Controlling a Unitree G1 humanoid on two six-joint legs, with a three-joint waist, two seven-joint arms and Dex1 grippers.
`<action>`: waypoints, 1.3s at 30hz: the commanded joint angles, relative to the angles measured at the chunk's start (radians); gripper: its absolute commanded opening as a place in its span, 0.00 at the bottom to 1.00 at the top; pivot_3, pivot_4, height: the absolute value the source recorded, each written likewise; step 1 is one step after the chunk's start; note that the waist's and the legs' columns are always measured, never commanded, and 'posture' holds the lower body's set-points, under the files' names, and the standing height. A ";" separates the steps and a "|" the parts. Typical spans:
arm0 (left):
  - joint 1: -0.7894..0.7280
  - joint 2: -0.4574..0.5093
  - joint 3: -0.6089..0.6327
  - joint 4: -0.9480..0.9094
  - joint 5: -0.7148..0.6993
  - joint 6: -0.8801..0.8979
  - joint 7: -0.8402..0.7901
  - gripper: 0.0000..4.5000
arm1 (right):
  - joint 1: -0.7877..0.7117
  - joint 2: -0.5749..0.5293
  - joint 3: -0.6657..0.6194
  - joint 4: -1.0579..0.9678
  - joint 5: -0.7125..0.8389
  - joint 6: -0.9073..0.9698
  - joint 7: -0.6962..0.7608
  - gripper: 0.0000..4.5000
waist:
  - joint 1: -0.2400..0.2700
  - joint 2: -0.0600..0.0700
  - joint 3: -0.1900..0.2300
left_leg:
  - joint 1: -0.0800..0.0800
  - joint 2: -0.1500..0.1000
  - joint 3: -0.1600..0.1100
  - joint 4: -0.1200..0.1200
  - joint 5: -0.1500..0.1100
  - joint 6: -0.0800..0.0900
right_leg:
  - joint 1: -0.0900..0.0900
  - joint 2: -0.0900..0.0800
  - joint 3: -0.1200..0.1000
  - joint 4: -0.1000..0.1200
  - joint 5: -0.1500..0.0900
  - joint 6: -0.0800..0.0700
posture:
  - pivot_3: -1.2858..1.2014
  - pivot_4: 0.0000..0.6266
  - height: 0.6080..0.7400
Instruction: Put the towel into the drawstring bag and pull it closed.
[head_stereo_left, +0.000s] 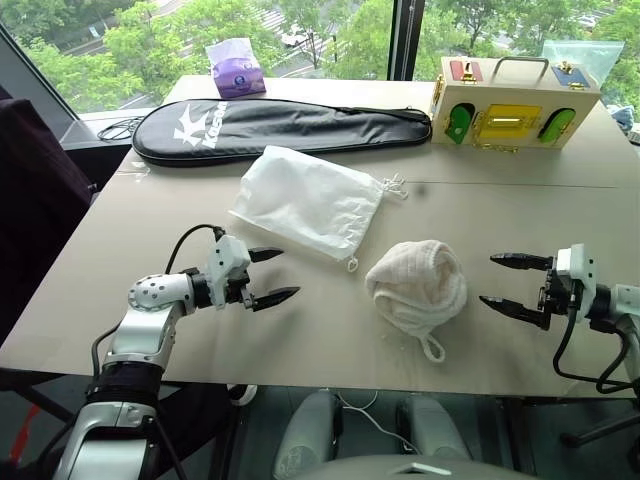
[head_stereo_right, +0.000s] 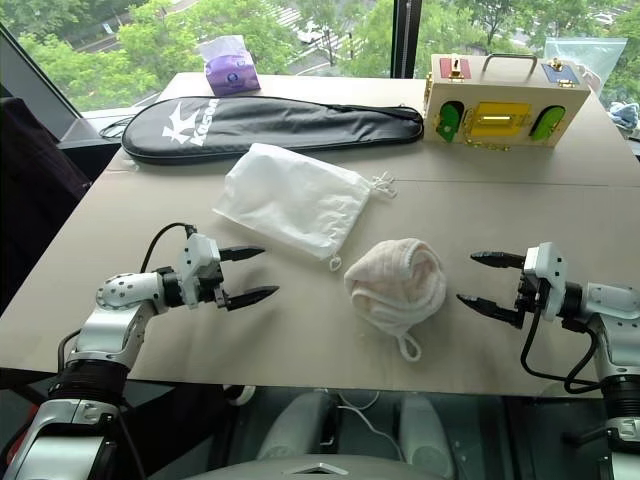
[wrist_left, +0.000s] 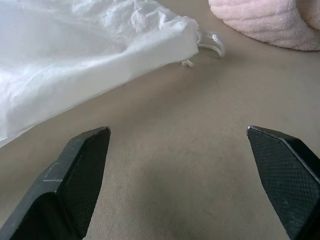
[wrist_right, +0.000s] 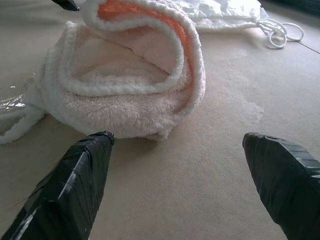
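Observation:
The cream-white towel (head_stereo_left: 418, 287) lies bunched on the table's near middle, its fabric loop trailing toward the front edge. Behind and to its left the smooth white drawstring bag (head_stereo_left: 305, 201) lies flat, its cords (head_stereo_left: 393, 185) at the mouth on the right end. My left gripper (head_stereo_left: 268, 275) hovers open over the table, left of the towel and just in front of the bag, empty. To the towel's right, my right gripper (head_stereo_left: 505, 282) is open too, its fingertips (wrist_right: 87, 165) a short way from the cloth, holding nothing.
A long black racket case (head_stereo_left: 280, 125) lies across the back of the table. A wooden box (head_stereo_left: 510, 100) with coloured latches stands at the back right, a purple tissue pack (head_stereo_left: 235, 68) at the back. The table's front edge (head_stereo_left: 300, 375) is near both arms.

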 joint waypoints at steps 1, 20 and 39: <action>-0.006 0.008 0.018 -0.026 -0.006 -0.014 0.001 1.00 | 0.001 -0.014 -0.017 -0.036 0.015 0.002 0.001 0.98 | 0.000 0.000 0.000 | 0.000 0.000 0.000 0.000 0.000 0.000 | 0.000 0.000 0.000 0.000 0.000 0.000 | 0.52 0.24 1.00; -0.027 -0.001 0.021 0.009 -0.011 -0.026 -0.008 1.00 | 0.000 -0.012 -0.022 -0.020 0.010 -0.005 0.004 0.98 | 0.000 0.000 0.000 | 0.000 0.000 0.000 0.002 0.000 0.000 | 0.000 0.000 0.000 0.002 0.000 0.000 | 0.52 0.24 1.00; -0.085 -0.213 -0.156 -0.443 0.030 0.418 0.348 1.00 | 0.026 -0.106 -0.106 -0.331 0.155 0.215 -0.073 0.98 | 0.007 -0.001 0.001 | -0.001 0.000 -0.001 0.005 0.000 0.000 | 0.001 0.000 0.000 0.003 0.000 0.000 | 0.52 0.24 1.00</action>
